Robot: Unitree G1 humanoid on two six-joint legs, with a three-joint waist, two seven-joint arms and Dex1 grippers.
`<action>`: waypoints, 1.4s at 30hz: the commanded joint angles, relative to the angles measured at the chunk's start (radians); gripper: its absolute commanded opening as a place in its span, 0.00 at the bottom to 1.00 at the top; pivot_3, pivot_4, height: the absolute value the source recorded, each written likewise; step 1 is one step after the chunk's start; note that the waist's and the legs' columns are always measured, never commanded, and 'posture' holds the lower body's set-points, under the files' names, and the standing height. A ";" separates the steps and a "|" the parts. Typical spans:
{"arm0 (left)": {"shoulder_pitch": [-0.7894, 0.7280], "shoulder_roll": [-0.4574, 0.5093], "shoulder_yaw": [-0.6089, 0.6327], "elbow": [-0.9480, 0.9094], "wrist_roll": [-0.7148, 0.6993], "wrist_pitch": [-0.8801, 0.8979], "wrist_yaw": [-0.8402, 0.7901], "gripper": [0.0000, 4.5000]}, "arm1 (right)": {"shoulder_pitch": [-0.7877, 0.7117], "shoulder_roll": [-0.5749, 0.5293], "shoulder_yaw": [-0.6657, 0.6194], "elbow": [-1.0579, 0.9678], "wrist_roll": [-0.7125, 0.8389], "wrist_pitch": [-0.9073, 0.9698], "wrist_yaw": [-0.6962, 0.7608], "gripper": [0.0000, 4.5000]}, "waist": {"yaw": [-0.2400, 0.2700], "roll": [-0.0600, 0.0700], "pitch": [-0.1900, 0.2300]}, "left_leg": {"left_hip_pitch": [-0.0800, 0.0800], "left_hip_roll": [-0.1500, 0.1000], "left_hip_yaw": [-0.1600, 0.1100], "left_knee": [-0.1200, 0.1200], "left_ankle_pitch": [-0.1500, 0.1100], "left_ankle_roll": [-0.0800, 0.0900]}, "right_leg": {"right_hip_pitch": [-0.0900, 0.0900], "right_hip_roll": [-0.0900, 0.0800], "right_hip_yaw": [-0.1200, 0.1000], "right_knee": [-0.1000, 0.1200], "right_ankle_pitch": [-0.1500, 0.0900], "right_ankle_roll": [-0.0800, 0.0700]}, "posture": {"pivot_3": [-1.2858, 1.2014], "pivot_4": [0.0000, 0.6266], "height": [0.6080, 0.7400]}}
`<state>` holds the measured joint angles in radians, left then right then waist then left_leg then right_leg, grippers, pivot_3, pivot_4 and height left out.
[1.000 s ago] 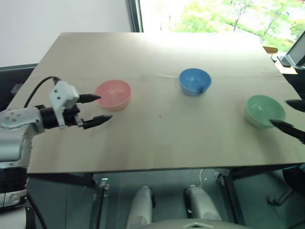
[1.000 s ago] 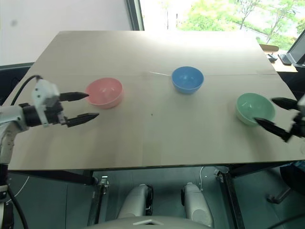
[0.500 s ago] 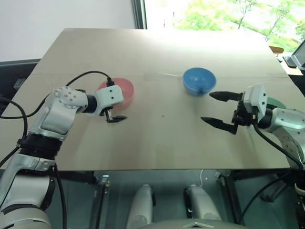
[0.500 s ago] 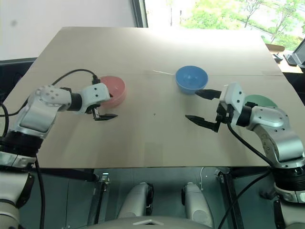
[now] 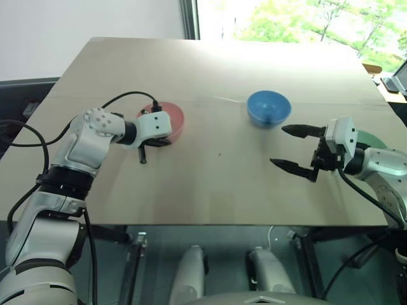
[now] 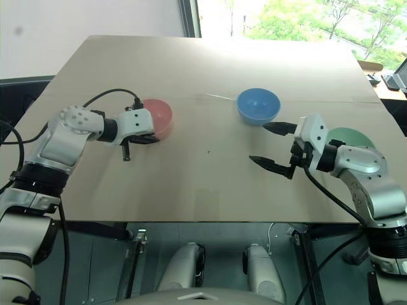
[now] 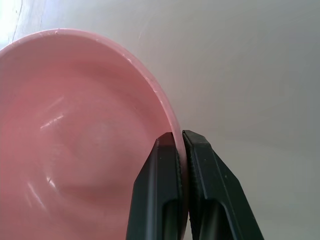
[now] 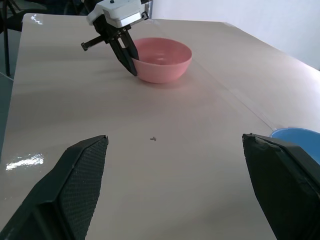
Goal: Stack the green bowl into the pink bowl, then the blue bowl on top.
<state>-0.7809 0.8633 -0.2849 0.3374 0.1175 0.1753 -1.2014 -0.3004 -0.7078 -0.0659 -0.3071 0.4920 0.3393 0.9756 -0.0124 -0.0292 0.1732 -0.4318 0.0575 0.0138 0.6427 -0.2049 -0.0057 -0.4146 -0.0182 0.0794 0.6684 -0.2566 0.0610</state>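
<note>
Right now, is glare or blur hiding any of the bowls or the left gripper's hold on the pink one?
Head views: the window washes out the table's far edge, but the blue bowl stays crisp. Left wrist view: the left gripper is clearly pinched on the pink bowl rim; the bowl shows soft highlights. Right wrist view: the right gripper fingers loom large but sharp.

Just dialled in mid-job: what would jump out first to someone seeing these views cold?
The left tool is shut on the rim of the pink bowl, pinching its wall near the table's left side. The right tool hangs open and empty mid-table, just in front of the blue bowl. The green bowl sits behind the right arm, mostly hidden by it, not yet stacked.
</note>
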 commanded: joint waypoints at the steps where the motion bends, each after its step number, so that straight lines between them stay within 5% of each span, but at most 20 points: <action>1: -0.020 -0.013 0.022 -0.053 -0.060 -0.029 -0.075 0.00 | 0.018 -0.021 -0.066 -0.059 0.009 -0.006 -0.027 1.00 | 0.000 0.000 0.000 | 0.000 0.000 0.000 0.000 0.000 0.000 | 0.000 0.000 0.000 0.000 0.000 0.000 | 0.52 0.24 1.00; 6: 0.012 -0.071 0.004 -0.204 -0.181 -0.045 -0.208 0.00 | 0.059 -0.038 -0.113 -0.088 0.019 0.009 -0.056 1.00 | 0.001 0.000 0.000 | -0.001 0.000 0.000 0.004 0.000 0.000 | 0.000 0.000 0.000 0.003 0.000 0.000 | 0.52 0.24 1.00; 13: -0.018 -0.200 -0.069 -0.144 -0.132 -0.188 -0.191 0.00 | 0.111 -0.034 -0.136 -0.137 0.022 0.031 -0.102 1.00 | -0.002 0.000 0.000 | 0.001 0.000 -0.001 0.008 0.000 0.001 | 0.001 0.000 0.000 0.008 0.000 0.000 | 0.52 0.24 1.00; 21: -0.042 -0.243 -0.090 -0.087 -0.148 -0.233 -0.278 0.61 | 0.157 -0.042 -0.130 -0.153 -0.044 0.018 -0.161 1.00 | -0.003 0.000 0.000 | 0.001 0.000 -0.001 0.009 0.000 0.001 | 0.002 0.001 0.000 0.009 0.000 0.000 | 0.52 0.24 1.00; 26: -0.027 -0.263 -0.010 -0.073 -0.185 -0.211 -0.193 0.99 | 0.154 -0.041 -0.128 -0.110 -0.122 0.031 -0.236 1.00 | -0.003 0.000 0.000 | 0.001 0.000 -0.001 0.009 0.000 0.001 | 0.002 0.000 0.000 0.009 0.000 0.000 | 0.52 0.24 1.00; 33: 0.052 -0.238 0.181 -0.177 -0.329 0.008 -0.061 0.99 | 0.209 -0.012 -0.202 -0.133 -0.257 0.187 -0.482 1.00 | -0.004 0.000 0.000 | 0.001 0.000 -0.002 0.009 0.000 0.001 | 0.001 0.000 0.000 0.009 0.000 0.000 | 0.52 0.24 1.00; 35: 0.102 -0.254 0.237 -0.222 -0.357 -0.072 -0.016 0.99 | 0.233 -0.003 -0.207 -0.160 -0.257 0.278 -0.519 1.00 | -0.002 0.001 0.000 | 0.001 0.000 -0.002 0.008 0.000 0.001 | 0.001 0.000 0.000 0.009 0.000 0.000 | 0.52 0.24 1.00; 37: 0.130 -0.283 0.289 -0.246 -0.501 -0.009 -0.078 0.99 | 0.242 0.014 -0.204 -0.177 -0.254 0.367 -0.557 1.00 | -0.002 0.001 0.000 | 0.001 0.000 -0.001 0.009 0.000 0.001 | 0.001 0.000 0.000 0.009 0.000 0.000 | 0.52 0.24 1.00; 42: 0.170 -0.264 0.316 -0.301 -0.599 0.062 -0.121 0.99 | 0.192 0.045 -0.197 -0.133 -0.239 0.526 -0.605 1.00 | -0.004 0.001 -0.001 | 0.002 0.000 -0.001 0.009 0.000 0.001 | 0.002 0.000 0.000 0.010 0.000 0.000 | 0.52 0.24 1.00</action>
<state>-0.6154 0.5878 0.0010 0.0970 -0.4199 0.2112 -1.3020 -0.0741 -0.6670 -0.2414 -0.4391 0.2446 0.7999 0.3975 -0.0164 -0.0281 0.1725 -0.4303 0.0573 0.0124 0.6521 -0.2053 -0.0051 -0.4129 -0.0181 0.0793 0.6781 -0.2569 0.0609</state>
